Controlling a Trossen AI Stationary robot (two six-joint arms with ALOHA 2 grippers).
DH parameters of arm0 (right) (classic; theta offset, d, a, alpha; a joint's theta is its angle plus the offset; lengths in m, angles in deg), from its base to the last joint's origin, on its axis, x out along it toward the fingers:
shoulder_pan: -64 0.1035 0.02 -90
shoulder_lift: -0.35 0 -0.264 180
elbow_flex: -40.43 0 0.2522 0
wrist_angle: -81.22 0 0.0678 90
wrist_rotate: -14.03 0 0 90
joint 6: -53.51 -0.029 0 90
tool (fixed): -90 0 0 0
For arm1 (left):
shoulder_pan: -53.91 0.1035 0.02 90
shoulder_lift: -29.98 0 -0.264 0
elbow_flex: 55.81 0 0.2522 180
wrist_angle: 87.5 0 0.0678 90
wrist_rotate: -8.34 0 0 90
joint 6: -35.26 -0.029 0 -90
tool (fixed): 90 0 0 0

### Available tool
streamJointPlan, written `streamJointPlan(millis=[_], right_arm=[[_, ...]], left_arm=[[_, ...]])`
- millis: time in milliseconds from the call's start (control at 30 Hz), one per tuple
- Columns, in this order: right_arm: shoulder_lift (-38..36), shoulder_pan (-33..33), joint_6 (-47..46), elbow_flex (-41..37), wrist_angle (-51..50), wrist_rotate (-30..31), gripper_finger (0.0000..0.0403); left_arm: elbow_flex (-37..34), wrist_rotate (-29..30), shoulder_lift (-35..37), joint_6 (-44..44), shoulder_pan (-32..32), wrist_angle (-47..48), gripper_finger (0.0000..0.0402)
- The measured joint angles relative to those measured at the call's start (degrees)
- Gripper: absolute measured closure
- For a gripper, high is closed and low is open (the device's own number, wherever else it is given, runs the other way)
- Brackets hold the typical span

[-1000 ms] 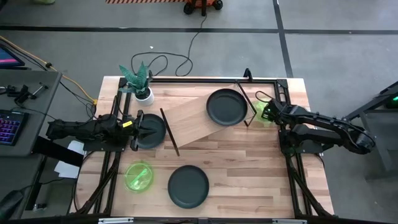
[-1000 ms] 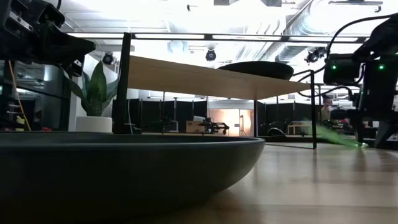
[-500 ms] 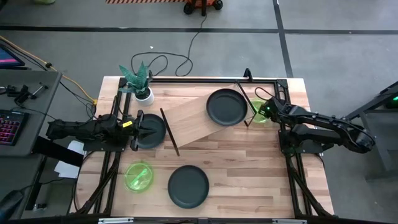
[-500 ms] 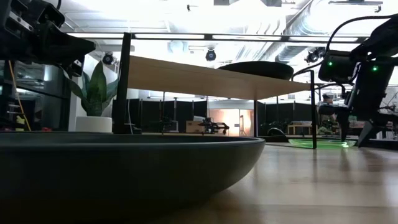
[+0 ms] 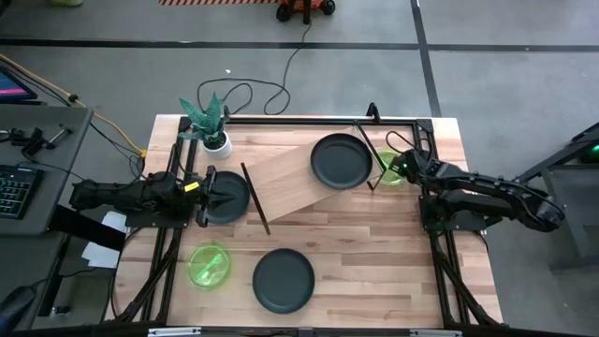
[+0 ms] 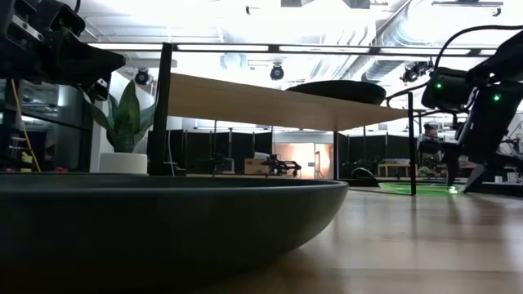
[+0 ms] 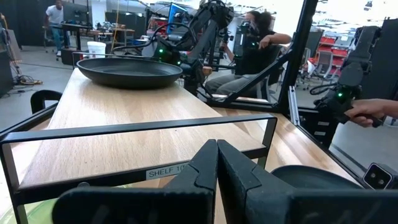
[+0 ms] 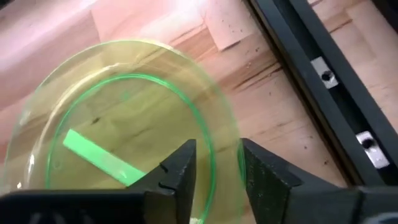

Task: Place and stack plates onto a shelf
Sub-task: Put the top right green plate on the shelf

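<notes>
The shelf (image 5: 290,178) stands aslant mid-table and carries one dark plate (image 5: 342,161) at its right end. My left gripper (image 5: 208,195) is shut and hovers over the edge of a second dark plate (image 5: 232,198), off the shelf's left end. A third dark plate (image 5: 284,279) and a green plate (image 5: 209,265) lie near the front edge. My right gripper (image 8: 217,177) is open. Its fingers stand on either side of the rim of another green plate (image 8: 112,124), which lies flat on the table to the right of the shelf.
A white pot with a green plant (image 5: 217,142) stands at the far left corner. A black metal frame (image 5: 299,119) runs around the table, and its rail (image 8: 323,74) passes close to my right gripper. People sit in the room beyond (image 7: 261,37).
The green plate at my right gripper was tilted with one side raised a second ago. It has come down and now lies flat on the table. My right gripper has stayed over its rim.
</notes>
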Motion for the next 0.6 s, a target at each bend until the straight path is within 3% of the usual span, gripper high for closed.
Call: streamJointPlan(millis=[333, 600], right_arm=[[0.14, 1.73, 1.05, 0.38, 0.68, 2.82, 0.0394], [-0.1, 2.2, 2.46, 0.38, 6.29, 6.93, 0.0402]], left_arm=[[0.0, 0.0, 0.0, 0.0, 0.0, 0.01, 0.0401], [0.0, 0.0, 0.0, 0.0, 0.0, 0.01, 0.0401]])
